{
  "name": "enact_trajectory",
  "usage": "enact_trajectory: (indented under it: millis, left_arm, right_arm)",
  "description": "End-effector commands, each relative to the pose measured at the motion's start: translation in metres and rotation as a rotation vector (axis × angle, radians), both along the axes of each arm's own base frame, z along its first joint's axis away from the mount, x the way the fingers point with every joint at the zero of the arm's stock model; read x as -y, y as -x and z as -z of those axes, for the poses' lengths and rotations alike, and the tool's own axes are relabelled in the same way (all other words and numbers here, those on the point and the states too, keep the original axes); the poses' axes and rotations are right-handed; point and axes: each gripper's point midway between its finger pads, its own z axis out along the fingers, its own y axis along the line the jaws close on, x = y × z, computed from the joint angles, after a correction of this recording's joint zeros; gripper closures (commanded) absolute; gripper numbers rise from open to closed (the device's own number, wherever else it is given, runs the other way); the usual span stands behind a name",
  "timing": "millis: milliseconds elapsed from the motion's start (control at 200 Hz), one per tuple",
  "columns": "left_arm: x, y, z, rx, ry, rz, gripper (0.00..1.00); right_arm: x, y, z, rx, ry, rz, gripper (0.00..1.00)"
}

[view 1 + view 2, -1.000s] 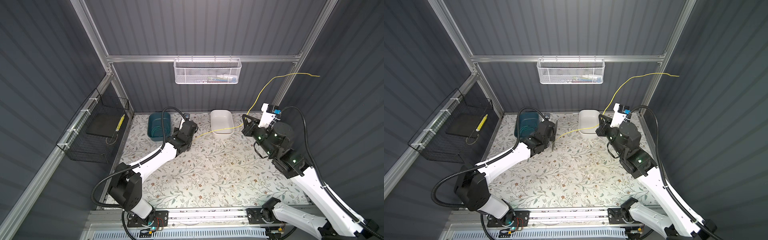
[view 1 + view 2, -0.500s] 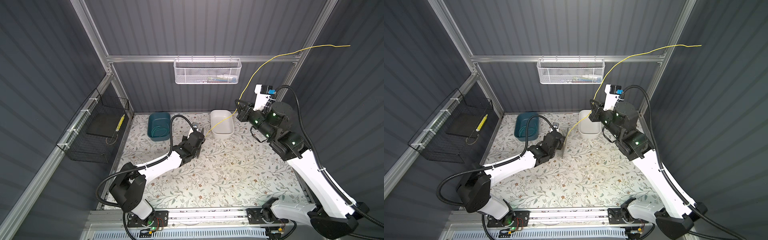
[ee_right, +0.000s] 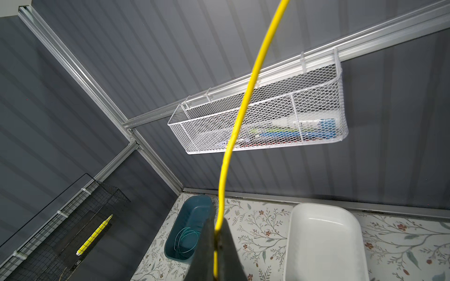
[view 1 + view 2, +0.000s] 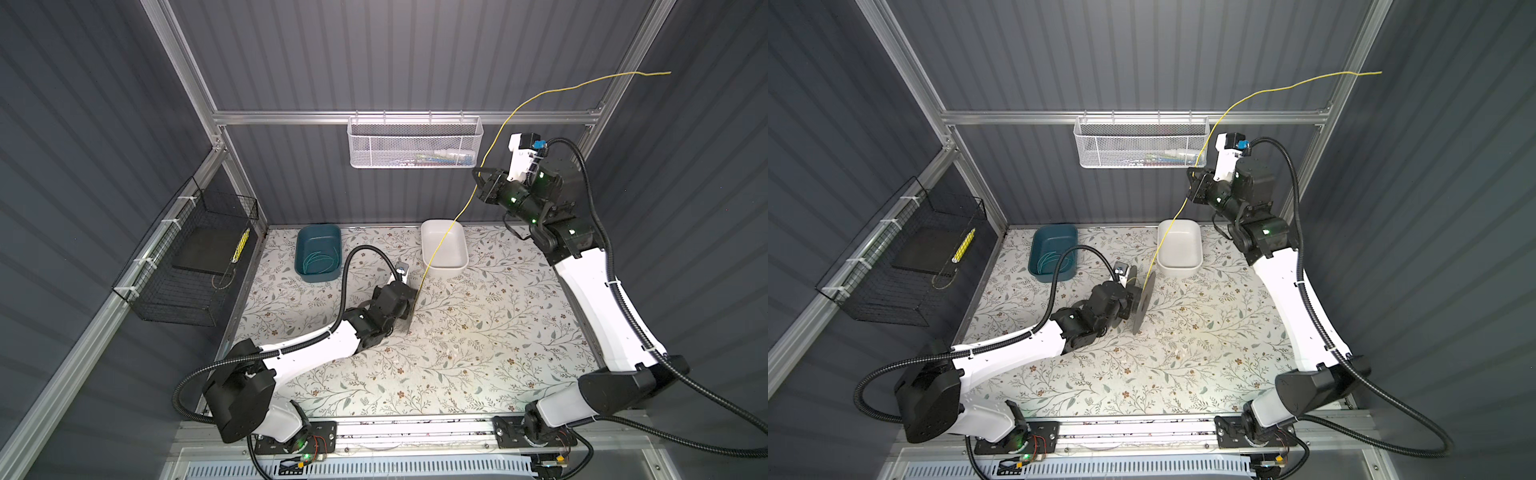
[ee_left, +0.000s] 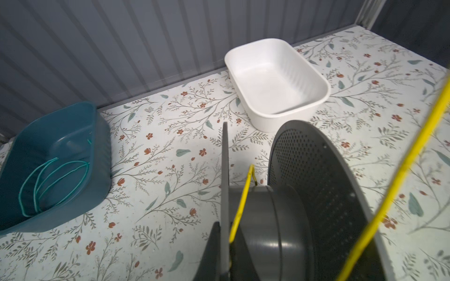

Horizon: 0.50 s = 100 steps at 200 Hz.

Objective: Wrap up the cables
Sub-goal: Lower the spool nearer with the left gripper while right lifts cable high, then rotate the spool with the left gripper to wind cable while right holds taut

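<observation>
The right gripper [image 3: 217, 231] is clenched on the cable [image 3: 243, 109]. The right wrist view shows its two dark fingers [image 3: 203, 255] pinching the yellow strand, a detail too small to read in the top views, where that gripper [image 4: 481, 181] hangs high over the worktop, right of centre. The top views show the rest of the run. Past the pinch the cable climbs and arcs rightward to a free end in the air by the right frame post. Below the pinch it slants down across the white bin [image 4: 446, 271] to the spool [image 4: 1144, 301]. The left gripper [image 4: 1128, 297] is clamped on that spool, which stands on edge near the middle of the worktop [image 4: 478, 353]; I cannot tell whether its lower rim touches. From above the spool is a thin grey sliver, while the left wrist view shows its perforated flange, its hub and a turn of cable [image 5: 239, 209] on the hub. The white bin sits at the back edge right of centre, its smooth inside in plain view. The teal bin [image 4: 316, 277], at the back edge toward the left corner, holds a loose coil of teal-green wire [image 4: 320, 261]. A white mesh basket [image 4: 415, 143] on the back rail holds tubes I cannot identify. A black wire basket [image 4: 183, 270] on the left wall holds a dark pad and a yellow stick [image 4: 241, 246].
</observation>
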Motion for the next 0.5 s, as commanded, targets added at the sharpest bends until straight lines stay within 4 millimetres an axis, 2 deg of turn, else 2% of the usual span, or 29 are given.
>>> enact_trajectory:
  millis: [0,150,305,495]
  left_arm:
    - [-0.009,0.036,0.042,-0.098,-0.2,0.115,1.0]
    - [-0.01,0.06,0.04,-0.109,-0.209,0.187,1.0]
    - [-0.018,0.079,0.028,-0.11,-0.201,0.246,1.0]
    - [-0.035,0.09,0.01,-0.131,-0.195,0.222,1.0]
  right_arm:
    - [0.015,-0.005,-0.042,0.115,-0.033,0.016,1.0]
    - [0.033,-0.027,-0.029,0.078,-0.045,0.054,1.0]
    - [0.059,-0.045,-0.009,0.035,-0.081,0.098,1.0]
    - [0.09,-0.065,0.016,-0.028,-0.234,0.057,1.0]
